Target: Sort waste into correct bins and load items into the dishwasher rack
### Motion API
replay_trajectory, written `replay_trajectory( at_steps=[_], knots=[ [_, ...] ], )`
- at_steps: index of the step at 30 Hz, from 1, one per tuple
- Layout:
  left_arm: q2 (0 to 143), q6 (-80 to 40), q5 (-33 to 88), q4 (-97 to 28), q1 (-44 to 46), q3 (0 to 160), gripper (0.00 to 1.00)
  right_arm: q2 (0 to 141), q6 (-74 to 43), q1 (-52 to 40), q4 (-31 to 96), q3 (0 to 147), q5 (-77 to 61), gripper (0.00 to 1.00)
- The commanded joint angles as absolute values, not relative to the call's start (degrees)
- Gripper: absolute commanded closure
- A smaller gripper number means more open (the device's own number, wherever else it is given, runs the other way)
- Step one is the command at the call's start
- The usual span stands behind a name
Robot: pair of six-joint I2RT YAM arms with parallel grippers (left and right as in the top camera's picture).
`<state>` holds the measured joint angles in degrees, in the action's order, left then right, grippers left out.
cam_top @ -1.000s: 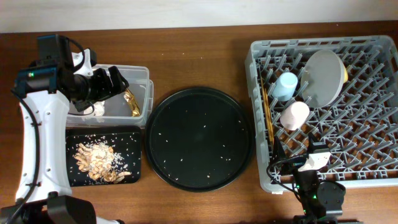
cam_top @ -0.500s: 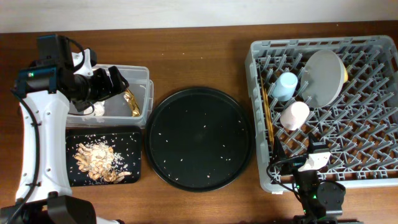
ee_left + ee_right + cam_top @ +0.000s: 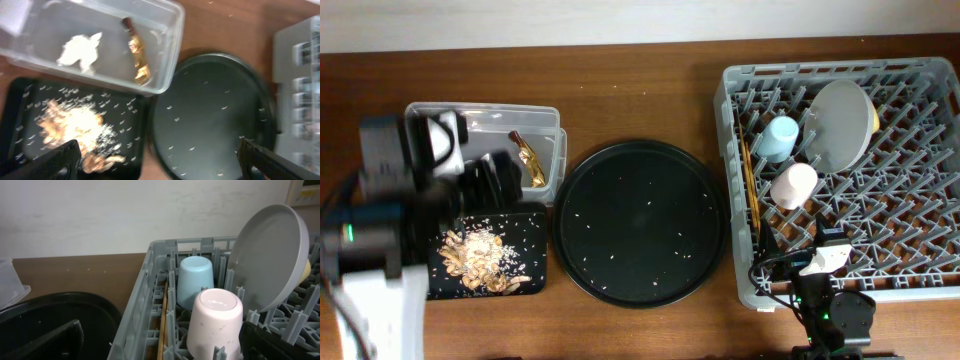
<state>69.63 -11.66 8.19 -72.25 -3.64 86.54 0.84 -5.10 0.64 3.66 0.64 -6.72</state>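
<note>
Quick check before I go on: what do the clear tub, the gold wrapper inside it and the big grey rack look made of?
The clear rectangular tub looks like thin glossy plastic: see-through walls, bright glints on the rim. The crinkled gold-brown wrapper seems to be metallised foil, sharply creased and shiny. The large grey pegged rack appears to be moulded matte plastic, uniform in colour.

We are holding our left arm [image 3: 378, 300] out on our left side, its white links blurred in the overhead view, with the left gripper [image 3: 488, 185] facing downward and its two dark fingers [image 3: 52, 159] spread wide apart, nothing between them. We are resting our right arm [image 3: 825, 315] folded low at the bottom of the overhead view, and the right gripper [image 3: 165, 340] is pointing forward, likewise spread wide and gripping nothing.
</note>
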Motion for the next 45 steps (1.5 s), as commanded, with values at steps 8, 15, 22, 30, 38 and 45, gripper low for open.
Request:
replay_trajectory(
  at_steps=[8,15,22,30,38,45],
  knots=[
    [37.93,-11.94,-1.34,-61.89,-3.05,49.06,0.01,0.25,-4.75,0.38,4.03,0.32,-6.22,0.02],
    [19.35,-11.99,3.60,-26.30,-3.03,21.39,0.01,0.25,-4.75,0.38,4.03,0.32,-6.22,0.02],
    [11.20,-11.99,5.17,-8.51,-3.03,8.08,0.01,0.25,-4.75,0.38,4.03,0.32,-6.22,0.02],
    [3.01,-11.90,4.62,-6.70,-3.05,1.74,0.01,0.25,-4.75,0.38,4.03,0.32,-6.22,0.02],
    [0.27,-9.85,4.93,-6.70,-1.63,1.74,0.01,0.25,-4.75,0.38,4.03,0.32,-6.22,0.02],
    [0.27,1.15,3.20,-6.92,0.12,1.72,0.01,0.25,-4.75,0.38,4.03,0.32,-6.22,0.02]
  ],
)
